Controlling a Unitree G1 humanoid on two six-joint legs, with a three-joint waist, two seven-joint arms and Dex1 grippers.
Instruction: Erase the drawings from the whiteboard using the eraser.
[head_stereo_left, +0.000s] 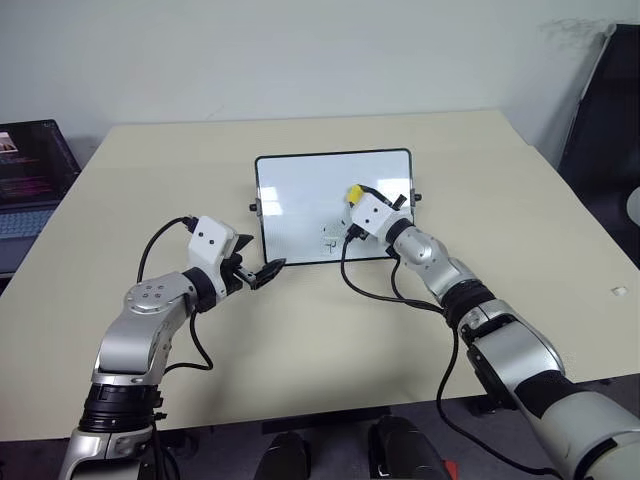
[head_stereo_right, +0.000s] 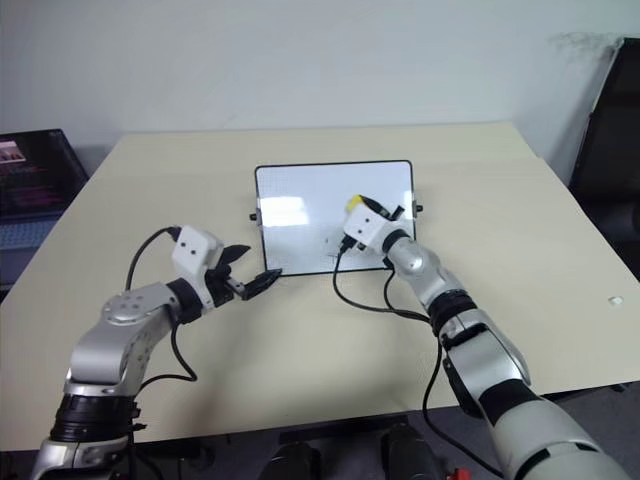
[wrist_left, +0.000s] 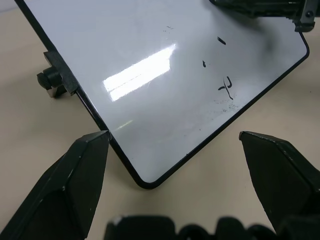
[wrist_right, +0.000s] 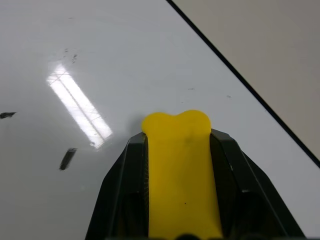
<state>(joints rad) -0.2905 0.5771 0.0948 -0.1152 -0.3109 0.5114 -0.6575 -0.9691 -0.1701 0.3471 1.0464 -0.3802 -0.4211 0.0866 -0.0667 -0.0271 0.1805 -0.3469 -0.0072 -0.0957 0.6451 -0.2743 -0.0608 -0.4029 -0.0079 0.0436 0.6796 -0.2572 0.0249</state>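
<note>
Whiteboard stands tilted near the middle of the tan table, with a few small black drawings left on its near half (short dashes and one hooked stroke). Right gripper is clenched on the yellow eraser, held over the board's right part. Left gripper hangs spread, holding nothing, one fingertip at the board's near-left edge.
</note>
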